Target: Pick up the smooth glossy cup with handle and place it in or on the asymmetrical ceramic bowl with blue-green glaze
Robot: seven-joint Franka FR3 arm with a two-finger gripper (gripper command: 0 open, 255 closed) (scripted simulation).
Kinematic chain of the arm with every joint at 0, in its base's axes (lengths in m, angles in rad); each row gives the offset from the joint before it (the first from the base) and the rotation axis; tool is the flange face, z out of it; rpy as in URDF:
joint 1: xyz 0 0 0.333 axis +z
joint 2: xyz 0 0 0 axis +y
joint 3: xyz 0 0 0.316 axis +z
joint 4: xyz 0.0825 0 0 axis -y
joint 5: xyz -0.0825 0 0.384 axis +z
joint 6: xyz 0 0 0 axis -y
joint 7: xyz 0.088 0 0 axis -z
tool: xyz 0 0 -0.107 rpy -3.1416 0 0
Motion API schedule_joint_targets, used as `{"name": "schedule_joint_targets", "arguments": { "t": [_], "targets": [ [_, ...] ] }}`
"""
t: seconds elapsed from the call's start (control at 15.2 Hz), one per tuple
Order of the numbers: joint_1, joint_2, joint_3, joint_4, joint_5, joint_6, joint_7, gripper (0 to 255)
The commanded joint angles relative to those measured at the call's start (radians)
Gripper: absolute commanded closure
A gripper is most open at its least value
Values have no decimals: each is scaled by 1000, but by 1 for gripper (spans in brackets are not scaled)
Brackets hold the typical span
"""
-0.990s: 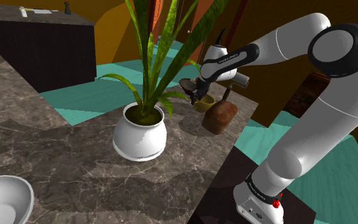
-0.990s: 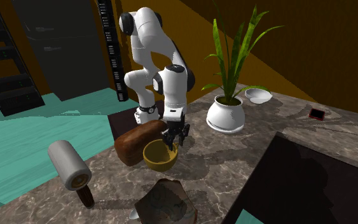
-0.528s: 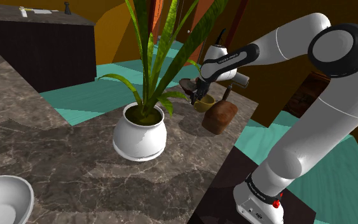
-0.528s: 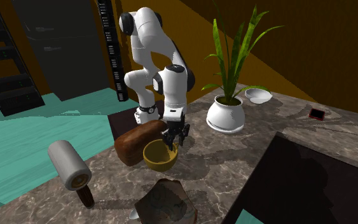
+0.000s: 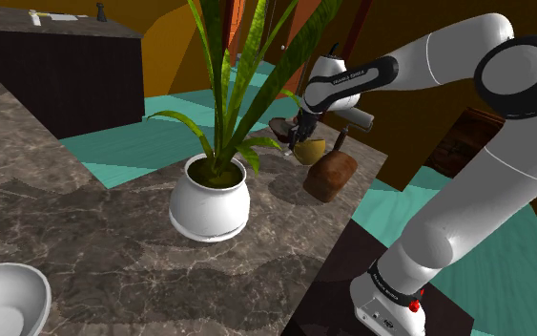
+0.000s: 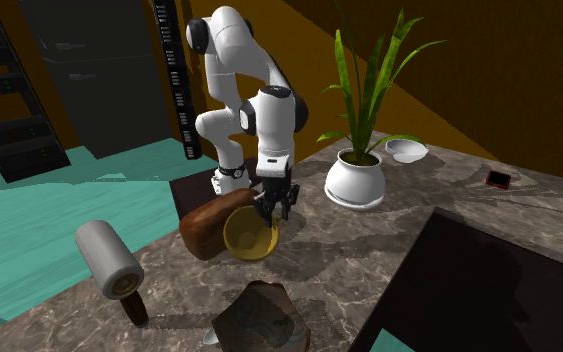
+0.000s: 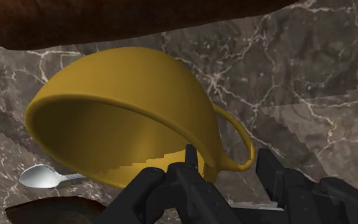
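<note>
Tool [image 6: 275, 207] closed on yellow cup [image 6: 249, 236], cup now raised off counter [image 6: 369, 250], tipped sideways

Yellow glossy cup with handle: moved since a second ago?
Yes. The yellow glossy cup, clasped by the black gripper, has risen and tipped, and now sits higher against the brown loaf beside it.
</note>
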Motion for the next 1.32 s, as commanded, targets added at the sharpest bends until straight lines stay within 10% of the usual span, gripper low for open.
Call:
{"name": "schedule_joint_targets", "arguments": {
  "t": [0.0, 1.25],
  "targets": [
    [0, -20, 0, 10, 0, -29, -2, 255],
    [2, -112, 4, 174, 2, -286, -11, 255]
  ]
}}
